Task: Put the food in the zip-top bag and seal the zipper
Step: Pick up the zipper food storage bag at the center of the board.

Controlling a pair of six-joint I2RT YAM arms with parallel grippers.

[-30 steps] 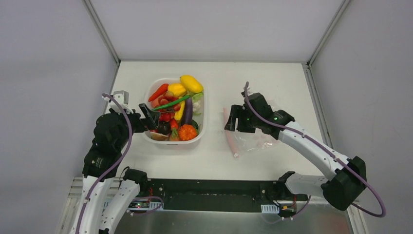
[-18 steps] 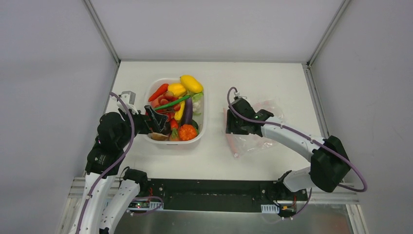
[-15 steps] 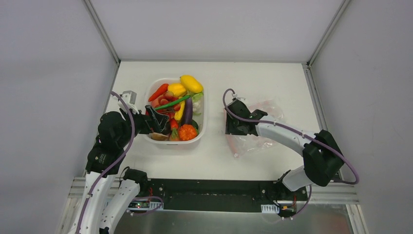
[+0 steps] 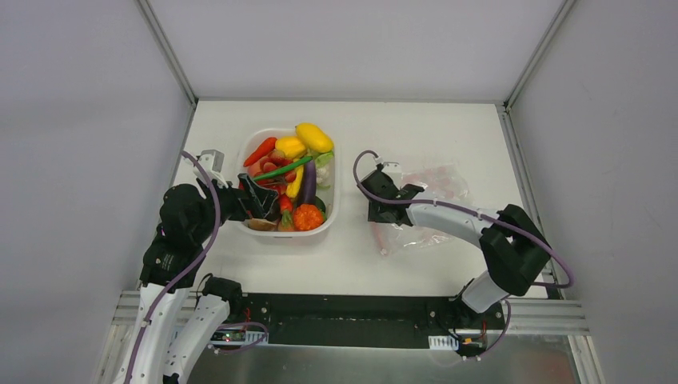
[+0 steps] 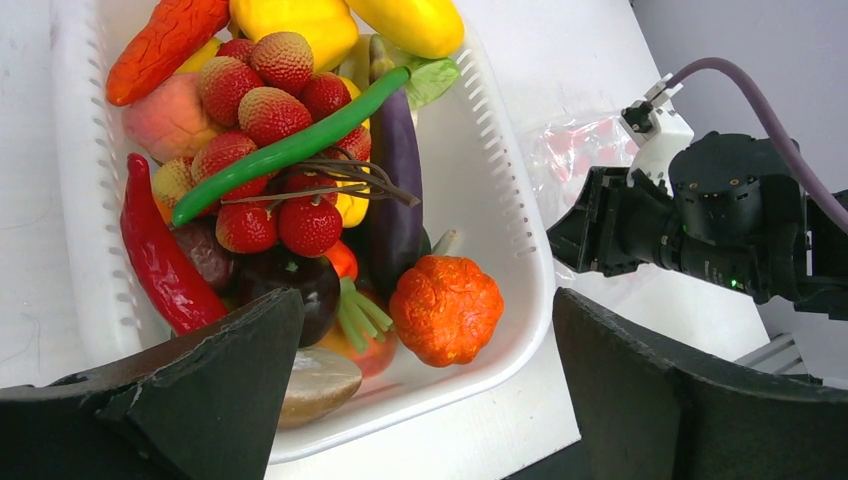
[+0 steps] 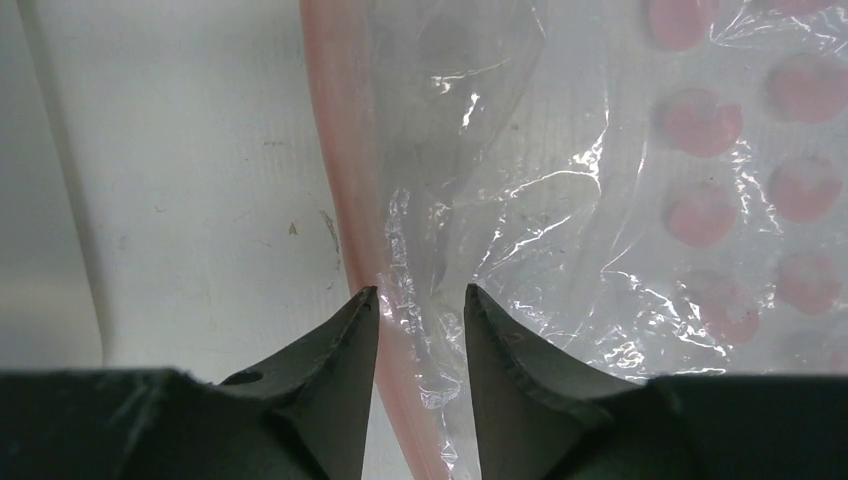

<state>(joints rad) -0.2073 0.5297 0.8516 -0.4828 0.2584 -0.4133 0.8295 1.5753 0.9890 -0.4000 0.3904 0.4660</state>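
Pink zipper [image 6: 340,120] of crinkly bag [image 6: 560,230] btwn narrowly-apart R fingers [image 6: 320,390]; L fingers [image 5: 200,400] wide.

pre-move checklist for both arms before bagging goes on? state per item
1. Left gripper open: ok, jaws wide, nothing held.
2. Food in the tub below it: ok, beige mushroom lies nearest the fingers.
3. Right gripper at the zip-top bag edge: ok, fingers straddle the film beside the zipper.
4. Film pinched: not ok, a gap shows between the jaws.
5. Bag mouth open enough for food: cannot tell.
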